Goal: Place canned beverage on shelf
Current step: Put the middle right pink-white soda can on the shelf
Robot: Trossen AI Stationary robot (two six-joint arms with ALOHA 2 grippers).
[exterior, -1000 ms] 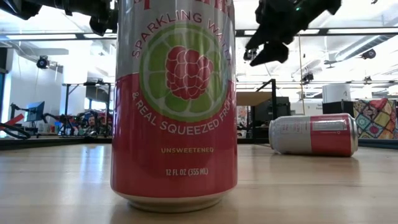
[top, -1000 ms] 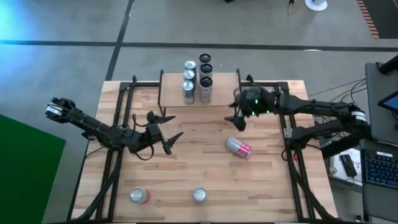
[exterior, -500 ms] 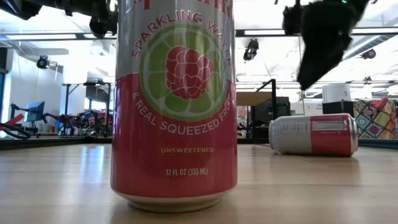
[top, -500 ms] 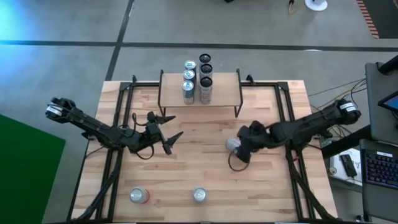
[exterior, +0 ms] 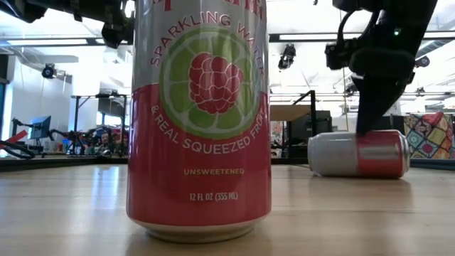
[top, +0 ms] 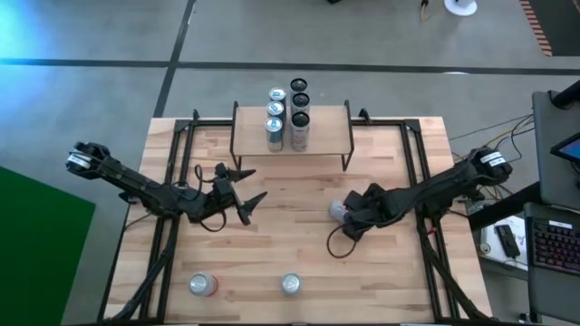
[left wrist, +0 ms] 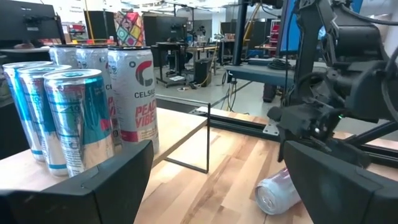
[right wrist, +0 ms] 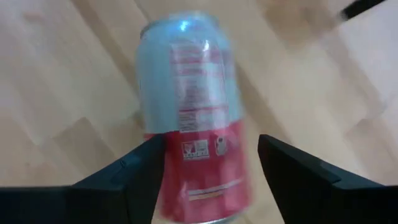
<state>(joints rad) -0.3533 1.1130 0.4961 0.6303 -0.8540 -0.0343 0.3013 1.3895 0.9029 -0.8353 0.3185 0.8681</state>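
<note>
Six cans (top: 288, 118) on shelf (top: 326, 136).

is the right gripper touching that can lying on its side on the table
Cannot tell. In the right wrist view the right gripper straddles the tipped can, one finger at its edge, but motion blur hides any contact or gap.

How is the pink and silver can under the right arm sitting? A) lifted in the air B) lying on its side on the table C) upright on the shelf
B: the can lies on its side on the table, the right gripper straddling it.
</note>
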